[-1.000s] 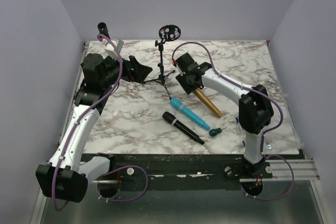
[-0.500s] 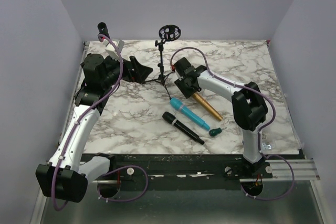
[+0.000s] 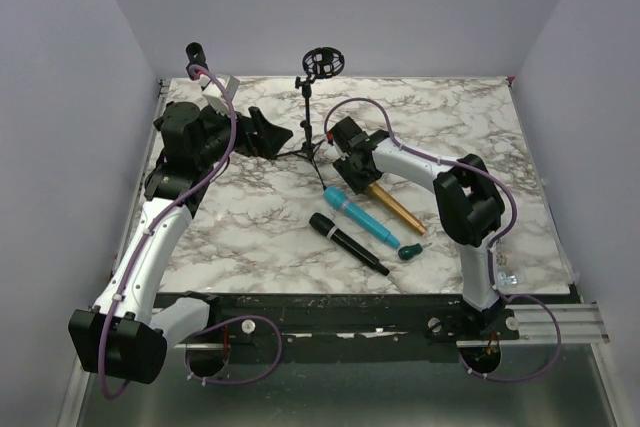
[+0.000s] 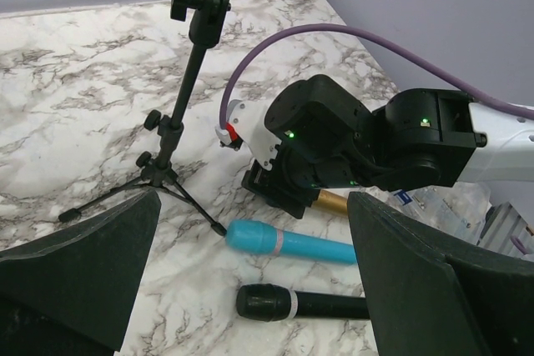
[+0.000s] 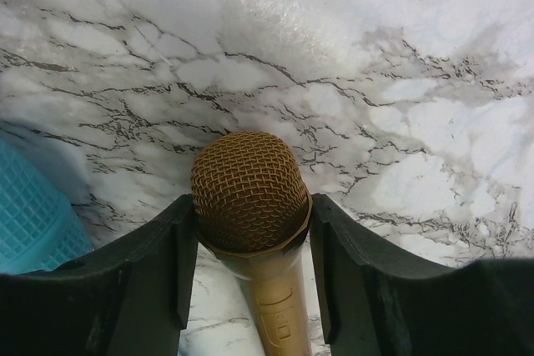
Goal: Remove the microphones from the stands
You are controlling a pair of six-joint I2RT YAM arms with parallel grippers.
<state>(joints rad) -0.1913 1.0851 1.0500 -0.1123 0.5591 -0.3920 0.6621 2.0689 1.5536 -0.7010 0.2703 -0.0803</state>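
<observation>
The gold microphone (image 5: 249, 189) lies flat on the marble table (image 3: 470, 127), its mesh head clamped between the right gripper's (image 5: 250, 235) 2 fingers. The stand (image 3: 305, 117) is upright nearby. A teal microphone (image 3: 362, 219) lies just beside. The left gripper (image 4: 250, 202) hovers, jaws wide apart.

A small green object (image 3: 411, 251) lies on the marble table (image 3: 250, 222).

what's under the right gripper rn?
The gold microphone, lying on the marble table, mesh head held between the fingers of the right gripper. In the top view the gripper covers that head; only the gold handle shows.
</observation>
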